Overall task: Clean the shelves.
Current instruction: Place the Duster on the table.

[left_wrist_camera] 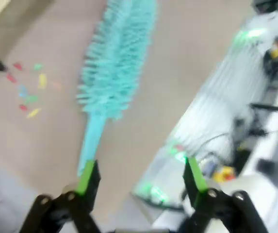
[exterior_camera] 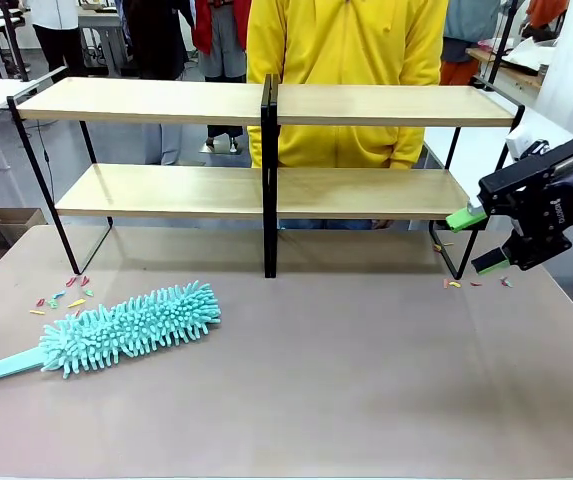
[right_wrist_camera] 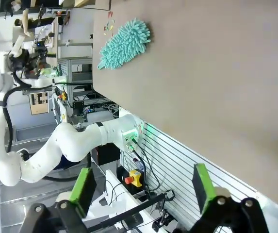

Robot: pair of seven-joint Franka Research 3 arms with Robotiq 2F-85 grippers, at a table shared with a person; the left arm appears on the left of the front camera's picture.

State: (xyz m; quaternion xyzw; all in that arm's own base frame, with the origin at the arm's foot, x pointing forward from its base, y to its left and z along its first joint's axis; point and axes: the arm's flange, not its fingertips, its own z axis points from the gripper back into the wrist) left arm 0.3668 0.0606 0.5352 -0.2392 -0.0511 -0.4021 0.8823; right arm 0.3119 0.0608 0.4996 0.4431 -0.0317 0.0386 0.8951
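Left wrist view is motion-blurred; we can still make out the left gripper with fingers spread, holding nothing, above the duster's flat teal handle. In the front view that handle runs off the left edge. The duster has a shaggy teal chenille head and lies on the grey-brown tabletop, well in front of the shelves. Shelves: light wooden boards, thin black frame, black centre post, both tiers bare, at the table's far side; a person in yellow is partly hidden behind them. Small coloured scraps lie by the left leg, more scraps by the right. Right gripper hangs open beside the right end, gripping nothing.
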